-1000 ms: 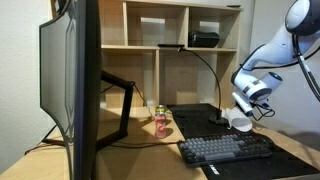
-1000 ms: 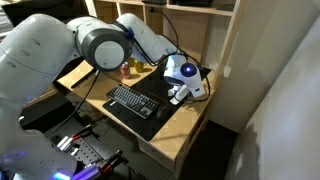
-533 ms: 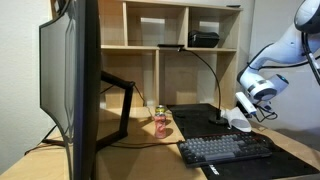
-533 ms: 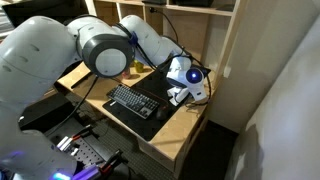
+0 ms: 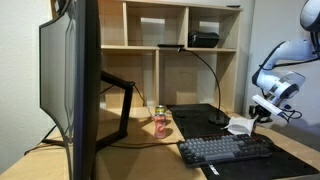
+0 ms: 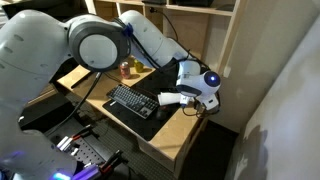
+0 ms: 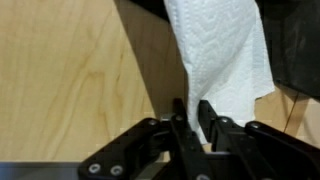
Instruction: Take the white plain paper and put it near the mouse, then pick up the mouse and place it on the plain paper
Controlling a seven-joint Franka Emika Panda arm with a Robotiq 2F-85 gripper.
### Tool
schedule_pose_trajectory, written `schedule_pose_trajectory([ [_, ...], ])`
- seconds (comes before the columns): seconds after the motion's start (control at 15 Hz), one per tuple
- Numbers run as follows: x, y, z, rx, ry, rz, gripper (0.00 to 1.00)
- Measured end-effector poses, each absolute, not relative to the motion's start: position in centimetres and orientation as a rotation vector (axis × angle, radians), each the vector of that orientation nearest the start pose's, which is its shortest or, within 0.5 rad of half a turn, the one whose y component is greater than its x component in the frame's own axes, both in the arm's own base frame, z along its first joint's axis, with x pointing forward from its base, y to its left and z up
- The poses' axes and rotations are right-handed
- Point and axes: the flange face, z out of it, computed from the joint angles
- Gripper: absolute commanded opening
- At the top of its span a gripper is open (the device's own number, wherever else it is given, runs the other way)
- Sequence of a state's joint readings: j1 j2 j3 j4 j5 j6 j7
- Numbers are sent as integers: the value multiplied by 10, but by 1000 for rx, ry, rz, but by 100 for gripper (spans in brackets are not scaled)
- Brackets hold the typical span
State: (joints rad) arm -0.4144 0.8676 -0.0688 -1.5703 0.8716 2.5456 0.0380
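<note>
My gripper is starting to open on one edge of the white plain paper, a soft textured sheet that hangs from the fingers over the wooden desk. In both exterior views the gripper has the paper just above the desk, beyond the end of the dark keyboard. The dark mouse is on the black mat beside the keyboard.
A large monitor fills the near side. A red can stands on the desk beside a black mat. Shelves rise behind. The desk's edge is close to the gripper.
My gripper has moved sideways away from the keyboard toward the desk's end, carrying the paper with it; the paper now trails out behind the fingers.
</note>
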Motion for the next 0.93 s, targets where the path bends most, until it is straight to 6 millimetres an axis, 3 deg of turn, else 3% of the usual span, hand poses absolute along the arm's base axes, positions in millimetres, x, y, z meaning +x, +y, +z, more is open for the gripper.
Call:
schedule_pose_trajectory([
  [0.27,624,-324,155,-2374,1519,-421,82],
  [0.47,633,-310,183,-2390,1541,-607,99],
  [0.67,632,-294,212,-2401,1564,-674,100],
  [0.93,603,-294,236,-2519,1718,-668,100],
])
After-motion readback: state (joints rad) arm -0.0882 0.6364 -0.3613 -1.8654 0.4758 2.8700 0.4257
